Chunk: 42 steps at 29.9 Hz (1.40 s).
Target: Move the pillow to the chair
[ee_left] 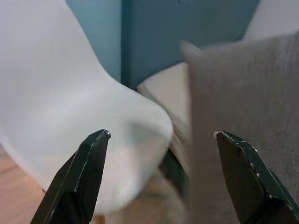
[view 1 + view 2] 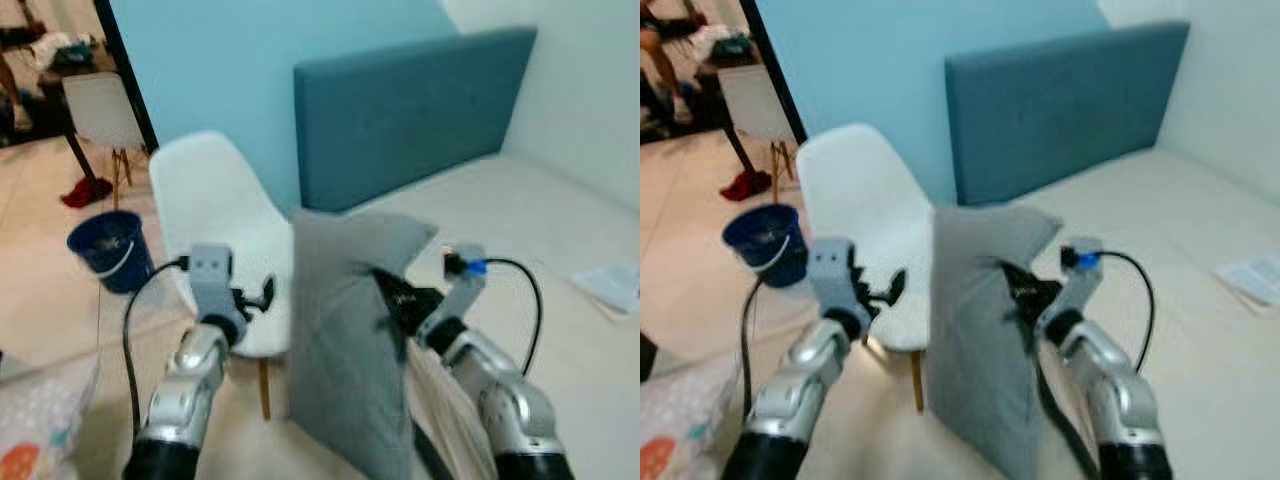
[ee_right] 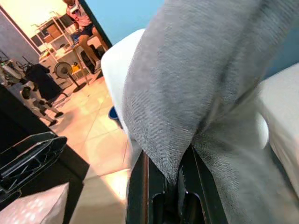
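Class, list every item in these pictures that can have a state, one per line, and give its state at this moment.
Grey fabric pillow: held upright off the floor, pinched at its side.
Right gripper: shut on the pillow.
Left gripper: open, holding nothing, beside the pillow.
White moulded plastic chair: upright, seat bare.
Dark blue bucket: standing upright on the floor.

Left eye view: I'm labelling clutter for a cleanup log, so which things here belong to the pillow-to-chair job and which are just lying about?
Part of the job:
- grey fabric pillow, pinched by the right end effector
- white moulded plastic chair
- left end effector, open beside the pillow

Just lying about:
- blue plastic bucket
- red cloth on the floor
- white paper on the bed
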### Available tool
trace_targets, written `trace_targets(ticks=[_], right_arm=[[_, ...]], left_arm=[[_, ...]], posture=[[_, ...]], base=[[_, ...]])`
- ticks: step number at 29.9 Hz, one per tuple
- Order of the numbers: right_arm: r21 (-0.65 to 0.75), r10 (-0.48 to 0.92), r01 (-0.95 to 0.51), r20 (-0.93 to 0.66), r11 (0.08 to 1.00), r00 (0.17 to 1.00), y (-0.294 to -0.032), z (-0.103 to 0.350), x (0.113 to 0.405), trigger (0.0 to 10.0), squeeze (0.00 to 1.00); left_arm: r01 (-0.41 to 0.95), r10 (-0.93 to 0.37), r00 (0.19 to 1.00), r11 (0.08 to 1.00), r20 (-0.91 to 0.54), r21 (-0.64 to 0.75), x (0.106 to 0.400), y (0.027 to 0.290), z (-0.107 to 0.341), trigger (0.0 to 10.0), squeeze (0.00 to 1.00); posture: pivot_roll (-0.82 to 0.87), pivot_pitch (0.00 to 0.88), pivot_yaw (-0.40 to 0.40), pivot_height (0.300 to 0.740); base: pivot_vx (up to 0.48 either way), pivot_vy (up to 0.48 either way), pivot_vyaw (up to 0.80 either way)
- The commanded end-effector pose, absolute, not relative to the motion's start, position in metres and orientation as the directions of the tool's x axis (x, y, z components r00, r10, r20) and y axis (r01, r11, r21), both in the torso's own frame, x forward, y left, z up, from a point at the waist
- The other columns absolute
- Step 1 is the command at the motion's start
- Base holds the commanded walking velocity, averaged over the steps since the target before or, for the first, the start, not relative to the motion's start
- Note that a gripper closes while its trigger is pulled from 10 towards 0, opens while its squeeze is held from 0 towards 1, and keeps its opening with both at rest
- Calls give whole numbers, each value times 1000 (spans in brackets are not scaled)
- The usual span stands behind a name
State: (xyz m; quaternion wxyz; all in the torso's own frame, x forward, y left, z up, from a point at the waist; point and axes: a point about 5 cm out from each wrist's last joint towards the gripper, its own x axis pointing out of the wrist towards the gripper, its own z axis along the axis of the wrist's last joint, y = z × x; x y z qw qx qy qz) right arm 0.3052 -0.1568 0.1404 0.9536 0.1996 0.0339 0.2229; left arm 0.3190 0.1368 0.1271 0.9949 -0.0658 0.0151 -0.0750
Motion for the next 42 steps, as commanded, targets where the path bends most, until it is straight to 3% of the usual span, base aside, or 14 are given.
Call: trace_targets(ticks=[1,16,26,31,35,42], right_arm=[[374,477,-475,94,797,874,-145,153,308,10000,0],[292,549,-549,90,783,831,-137,155,302,10000,0],[296,525,-493,-35,818,850,-135,144,309,10000,0],[339,446,-404,-54,850,893,-144,143,314,10000,0],[367,357,-308,-71,878,931,-154,141,318,10000,0],[341,321,-255,-152,905,935,-157,135,318,10000,0]], left_arm=[[115,-121,992,985,-40,-128,318,147,122,10000,0],[94,-98,995,988,-22,-123,318,149,123,10000,0],[61,-65,998,989,-22,-137,319,152,125,10000,0],[181,-179,983,979,27,-91,316,141,131,10000,0],[339,-341,939,939,36,61,312,121,134,10000,0],[331,-336,941,939,47,89,312,121,135,10000,0]], posture=[[-86,0,20,721],[-90,0,22,721],[-87,0,19,716],[-85,0,17,696],[-85,0,19,676],[-88,0,23,661]], base=[[480,0,0],[480,0,713],[330,0,0],[0,0,0],[0,0,0],[0,0,0]])
